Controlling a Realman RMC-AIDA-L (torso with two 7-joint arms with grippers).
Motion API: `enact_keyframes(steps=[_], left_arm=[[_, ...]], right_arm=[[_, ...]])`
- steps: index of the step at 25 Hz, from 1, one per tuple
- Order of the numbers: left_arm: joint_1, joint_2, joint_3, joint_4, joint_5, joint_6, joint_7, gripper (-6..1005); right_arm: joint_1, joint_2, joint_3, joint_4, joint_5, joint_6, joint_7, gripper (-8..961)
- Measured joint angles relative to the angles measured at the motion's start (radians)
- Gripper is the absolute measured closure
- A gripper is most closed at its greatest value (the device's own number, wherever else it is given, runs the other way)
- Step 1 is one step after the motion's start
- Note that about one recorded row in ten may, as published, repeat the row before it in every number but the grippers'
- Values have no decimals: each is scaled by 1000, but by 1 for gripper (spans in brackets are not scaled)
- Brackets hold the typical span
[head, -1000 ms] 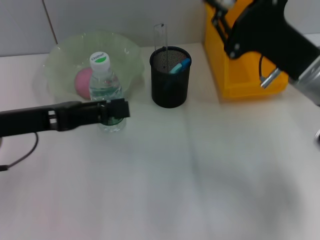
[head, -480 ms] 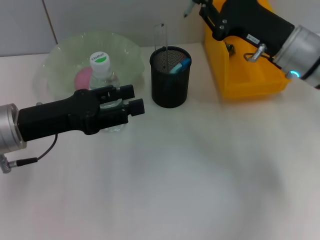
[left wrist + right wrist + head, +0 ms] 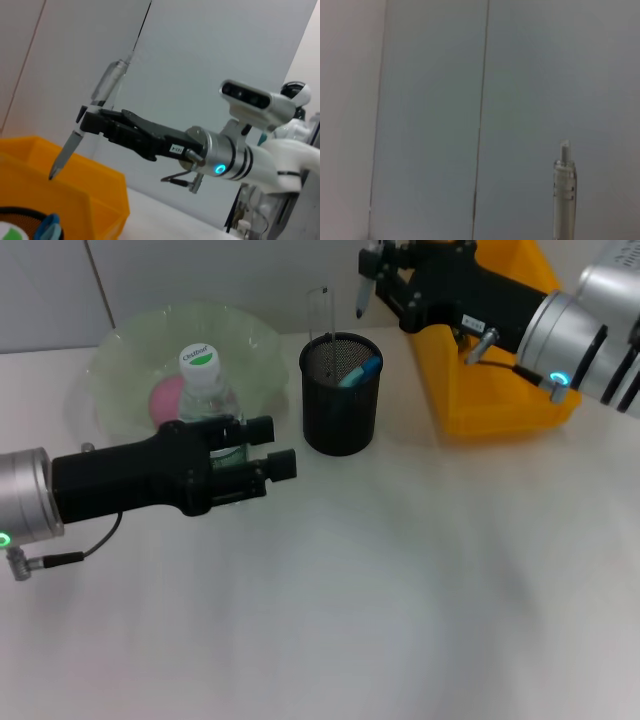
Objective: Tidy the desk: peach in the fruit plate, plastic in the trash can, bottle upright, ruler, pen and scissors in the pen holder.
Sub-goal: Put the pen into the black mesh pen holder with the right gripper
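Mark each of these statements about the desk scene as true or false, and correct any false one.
1. The right pincer holds a pen above the black mesh pen holder. True.
2. The water bottle lies on its side. False: it stands upright, cap up, in front of the fruit plate.
3. The pink peach is in the green fruit plate. True.
4. The pen holder is empty. False: it already holds a clear ruler and a blue-handled item.
5. The left pincer is shut on the bottle. False: its fingers are open, beside the bottle.
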Motion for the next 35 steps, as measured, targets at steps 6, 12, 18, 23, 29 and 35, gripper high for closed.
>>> enact_keyframes(steps=[6,12,18,23,29,35], left_arm=[[-6,-4,47,-4,-4,-55,2,308],[-8,-5,48,-4,-7,-62,-4,301],[-10,-5,48,-17,-9,-62,-6,294],[-3,-5,48,-18,-9,-62,-7,289],[0,-5,49,-25,-9,-57,-7,282],[3,-4,48,-32,-11,-54,-14,275]], right_arm=[[13,-1,-86,-11,0,110,89,733],[25,-1,-150,-15,0,183,126,723],[44,0,-201,-2,0,239,128,714],[54,2,-239,12,8,284,128,706],[54,4,-239,21,9,285,128,696],[52,5,-232,25,12,286,126,686]])
